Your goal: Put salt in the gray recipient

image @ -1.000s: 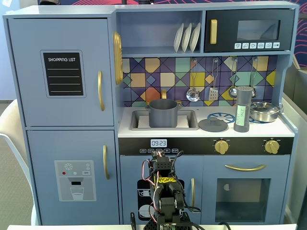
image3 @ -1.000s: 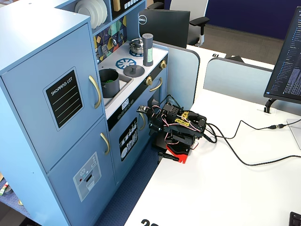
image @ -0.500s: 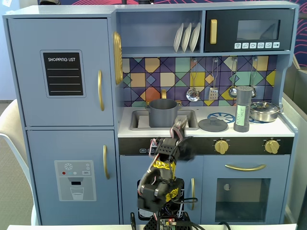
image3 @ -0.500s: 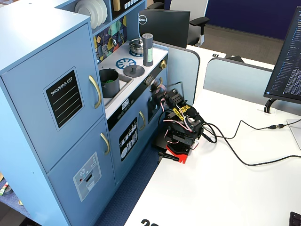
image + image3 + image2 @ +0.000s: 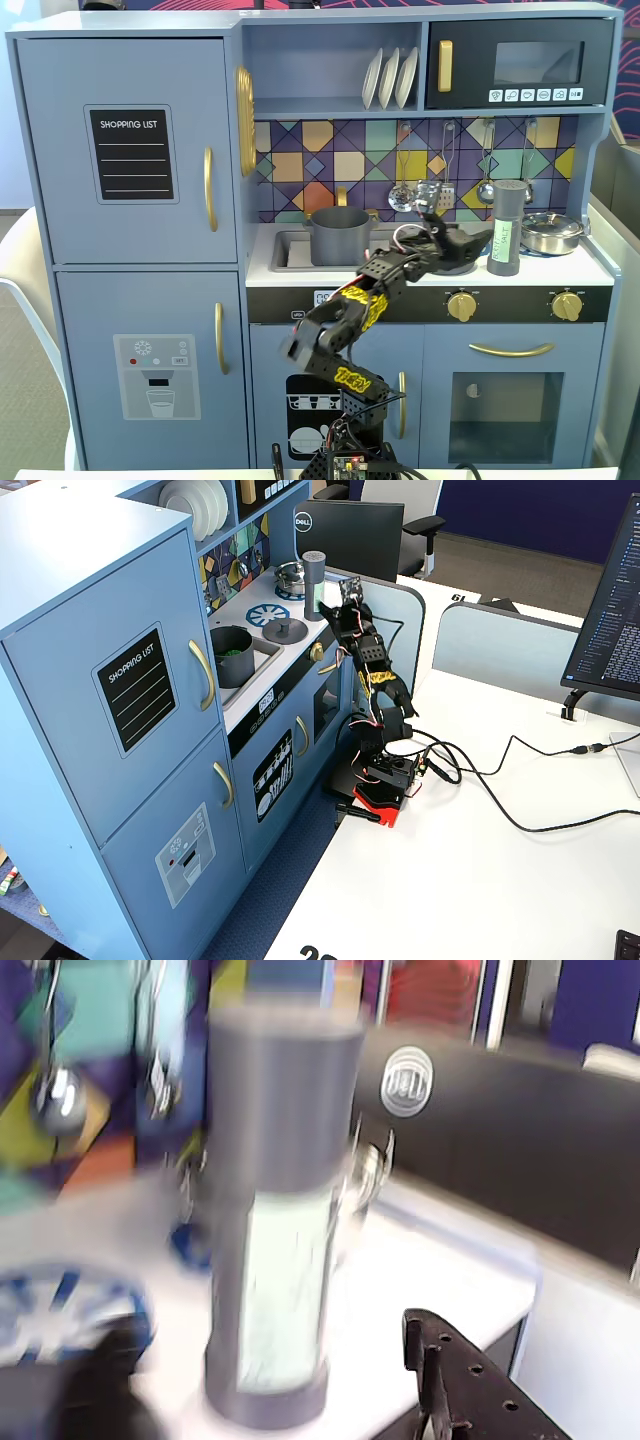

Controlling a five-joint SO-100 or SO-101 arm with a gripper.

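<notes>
Pincer (image 5: 478, 240) is spread open and empty just short of the salt (image 5: 507, 228), upright at my 3 o'clock, so I should center jaws on its body, well clear of gray recipient (image 5: 340, 236).

I see white counter (image 5: 600, 268) | sink: gray pot (image 5: 340, 236) | on top: lid (image 5: 444, 261), salt shaker (image 5: 506, 228) upright, silver pan (image 5: 551, 232) | 4 items

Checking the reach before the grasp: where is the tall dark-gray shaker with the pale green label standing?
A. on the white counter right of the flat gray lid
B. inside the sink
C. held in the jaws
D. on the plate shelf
A: the tall dark-gray shaker stands upright on the white counter, right of the flat gray lid in a fixed view, ungrasped.
</notes>
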